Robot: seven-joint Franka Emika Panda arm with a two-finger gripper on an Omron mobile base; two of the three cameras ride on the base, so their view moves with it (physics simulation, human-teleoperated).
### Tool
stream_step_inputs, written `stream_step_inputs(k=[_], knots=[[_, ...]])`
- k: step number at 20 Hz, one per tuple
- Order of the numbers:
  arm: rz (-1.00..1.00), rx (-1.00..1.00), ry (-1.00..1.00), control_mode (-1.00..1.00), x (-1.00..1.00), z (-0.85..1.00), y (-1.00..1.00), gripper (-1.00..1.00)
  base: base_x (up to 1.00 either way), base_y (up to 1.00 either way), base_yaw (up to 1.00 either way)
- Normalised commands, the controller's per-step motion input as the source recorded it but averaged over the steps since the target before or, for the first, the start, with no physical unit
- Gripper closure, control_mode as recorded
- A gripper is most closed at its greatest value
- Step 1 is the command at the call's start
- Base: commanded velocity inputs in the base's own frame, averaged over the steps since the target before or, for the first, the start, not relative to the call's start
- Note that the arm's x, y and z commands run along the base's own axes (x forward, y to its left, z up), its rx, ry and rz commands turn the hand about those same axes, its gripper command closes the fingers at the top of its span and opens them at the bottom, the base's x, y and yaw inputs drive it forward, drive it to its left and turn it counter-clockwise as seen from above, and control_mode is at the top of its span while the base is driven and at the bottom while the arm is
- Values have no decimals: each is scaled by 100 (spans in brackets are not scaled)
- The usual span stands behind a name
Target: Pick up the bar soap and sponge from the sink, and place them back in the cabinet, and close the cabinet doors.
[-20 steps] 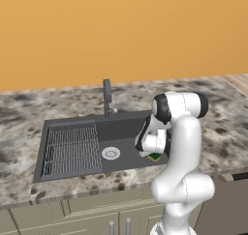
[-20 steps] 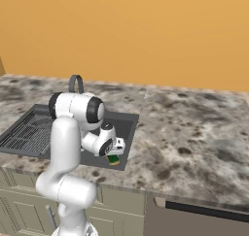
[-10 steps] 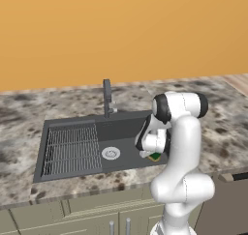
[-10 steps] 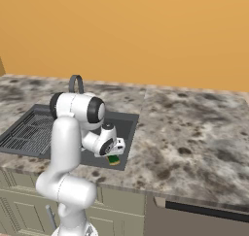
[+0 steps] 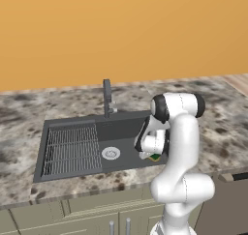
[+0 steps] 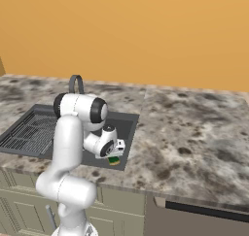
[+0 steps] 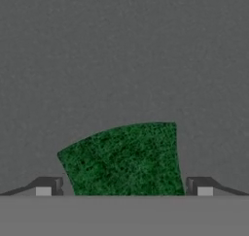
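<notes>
The sponge (image 7: 124,160), dark green on top with a yellow layer, lies on the floor of the dark grey sink (image 5: 127,128) at its right end. My gripper (image 7: 124,189) reaches down into the basin and stands open, one fingertip on either side of the sponge, neither pressing on it. From the base views, the hand (image 5: 153,143) covers most of the sponge (image 5: 155,157), and a green-yellow corner (image 6: 114,160) peeks out below the gripper (image 6: 115,152). The bar soap, the cabinet and the cabinet doors are out of view.
A ribbed rack (image 5: 71,148) fills the sink's left half, with a round silver drain (image 5: 111,153) beside it. The dark faucet (image 5: 107,97) stands at the back rim. Speckled stone counter (image 6: 194,133) runs right. Short doors with steel handles (image 5: 118,225) sit below.
</notes>
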Motion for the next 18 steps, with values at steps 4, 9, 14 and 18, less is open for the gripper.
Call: stream_step_inputs(k=[4, 9, 14, 18], knots=[[0, 0, 0, -100, 14, -18, 0, -100, 0, 0, 0], [0, 0, 0, -100, 15, -19, 0, -100, 0, 0, 0], [0, 0, 0, -100, 7, -19, 0, 100, 0, 0, 0], [0, 0, 0, -100, 0, -7, 0, 100, 0, 0, 0]])
